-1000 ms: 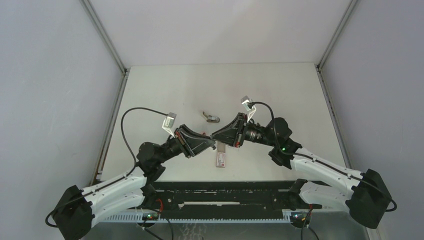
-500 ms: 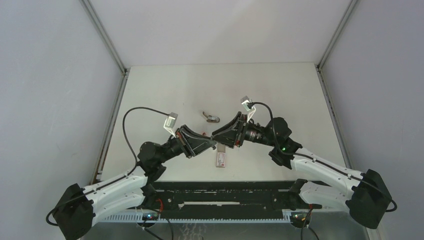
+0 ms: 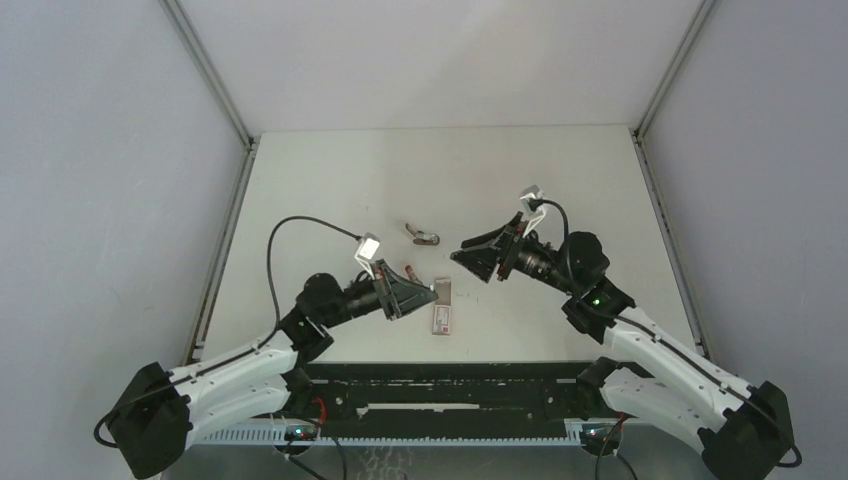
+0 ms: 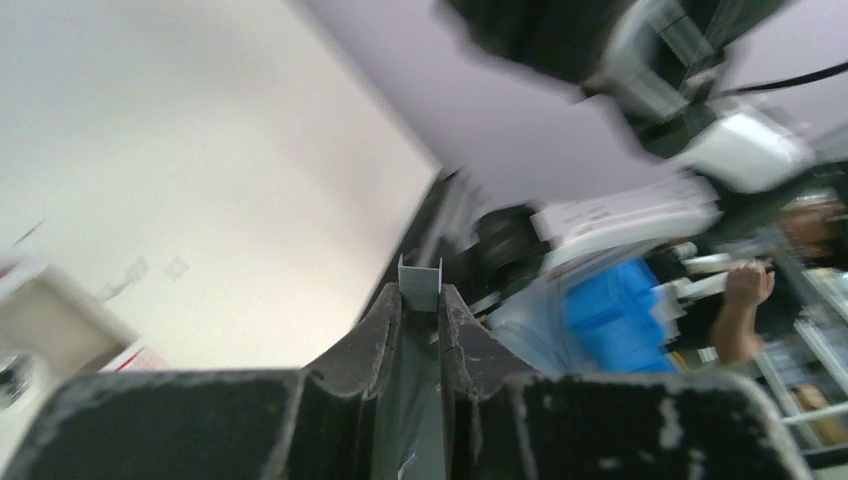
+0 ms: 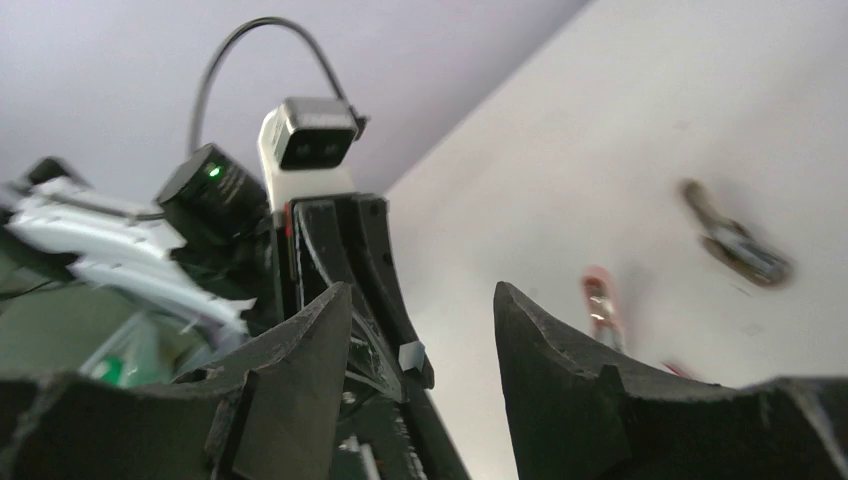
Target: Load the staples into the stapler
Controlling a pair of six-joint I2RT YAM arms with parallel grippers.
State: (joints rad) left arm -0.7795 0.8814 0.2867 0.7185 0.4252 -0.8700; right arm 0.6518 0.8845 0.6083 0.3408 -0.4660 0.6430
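Note:
My left gripper (image 3: 430,292) is shut on a short silver strip of staples (image 4: 420,284), whose end sticks out past the fingertips. The strip also shows in the right wrist view (image 5: 410,355). The white and red staples box (image 3: 441,319) lies on the table just right of the left gripper, with its tray (image 3: 443,293) slid out. The tiny dark grey stapler (image 3: 424,237) lies further back, also blurred in the right wrist view (image 5: 740,248). My right gripper (image 3: 465,255) is open and empty, in the air to the right of the stapler, facing the left gripper (image 5: 375,300).
A small red object (image 3: 410,270) lies on the table between the stapler and the left gripper, also in the right wrist view (image 5: 600,300). Grey walls stand on three sides. The arm bases and a black rail (image 3: 450,385) line the near edge.
The two grippers were tip to tip above the box. The right gripper has drawn back to the right. The left gripper has shifted down toward the tray, strip in its jaws.

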